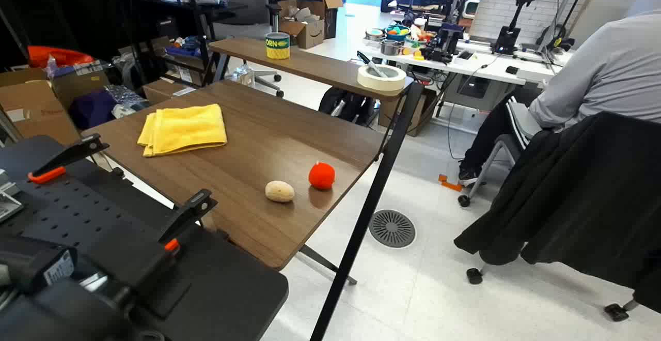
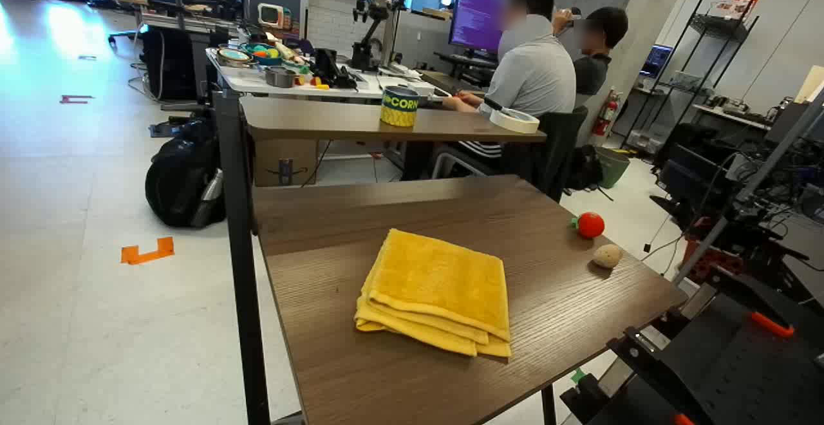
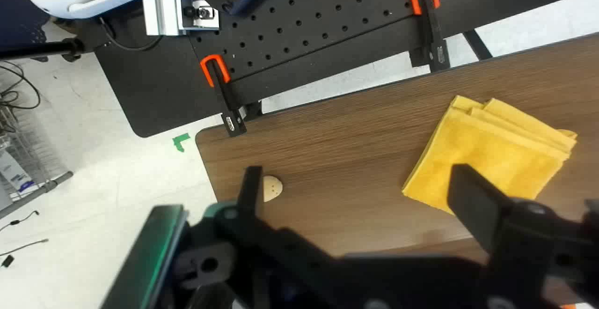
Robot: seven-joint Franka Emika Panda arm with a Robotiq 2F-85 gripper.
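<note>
Yellow towel [image 1: 183, 130], plush and matte, folded into a thick, rough square of loosely stacked layers; lying flat at ten o'clock on the wood-grained, faintly glossy bench [image 1: 289, 139] in an exterior view. At four o'clock from it, potato-like lump [image 1: 279, 191], oval, pale tan, dull-skinned; at two o'clock from that, near but apart, smooth red ball [image 1: 321, 176]. On the narrow raised shelf [image 1: 315, 66], between one and two o'clock from the towel, cylindrical can [image 1: 278, 48] in yellow and green; between two and three, cream ring of tape [image 1: 376, 83] with a dark-capped marker [image 1: 370, 63] leaning in its hole.

Seen in the wrist view alone: claw [image 3: 360, 187], black and hard-edged, fingers [image 3: 473, 203] spread wide, holding nothing, with the lump at nine o'clock and the towel, partly screened by one finger, between two and three. Clear of the towel, top bare in both exterior views. Small dark dots on the lump, visible only from the wrist. Green stalk-like scrap [image 2: 575, 223] on the ball's side and the whole word CORN, plain in an exterior view. Slotted round floor drain [image 1: 392, 228], shown in an exterior view alone.
</note>
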